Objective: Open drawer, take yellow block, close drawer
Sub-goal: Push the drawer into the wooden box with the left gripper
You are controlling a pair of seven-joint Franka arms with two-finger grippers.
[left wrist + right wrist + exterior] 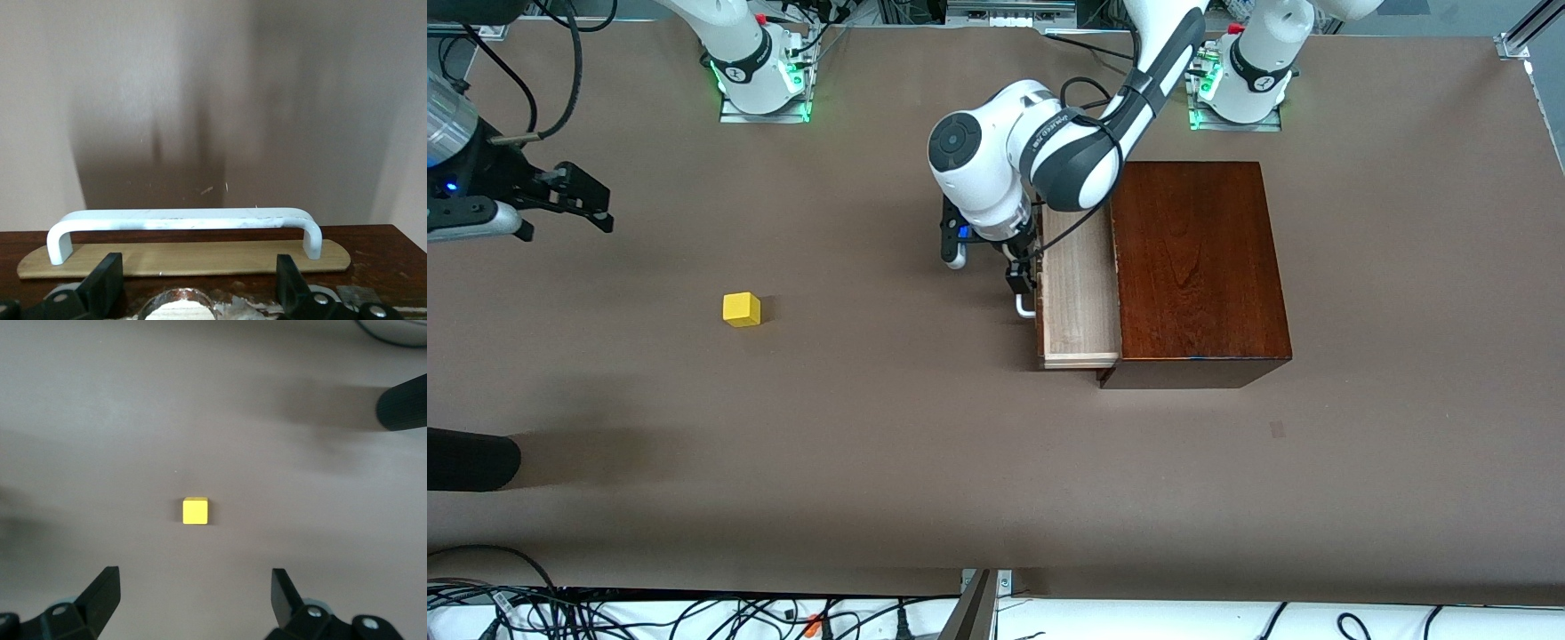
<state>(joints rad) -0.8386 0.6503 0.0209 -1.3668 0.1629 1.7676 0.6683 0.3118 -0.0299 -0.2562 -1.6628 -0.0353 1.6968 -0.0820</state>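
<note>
A matte brown counter point(925, 444) carries everything; cables lie along its edge nearest the front camera, and both arm bases show green lights. The glossy mahogany-coloured wooden box point(1196, 267) sits toward the left arm's end; its pale light-wood drawer point(1080, 293) is pulled partly out, the tray bare. The left hand point(1021, 283) is at the drawer's front, fingers spread apart along the white U-shaped bar handle point(183, 223) without clasping it. The small bright yellow cube point(742, 309) rests on the bare counter toward the right arm's end, well apart from the box; the right hand point(578, 197) hangs above the counter there, fingers wide open, holding nothing.
</note>
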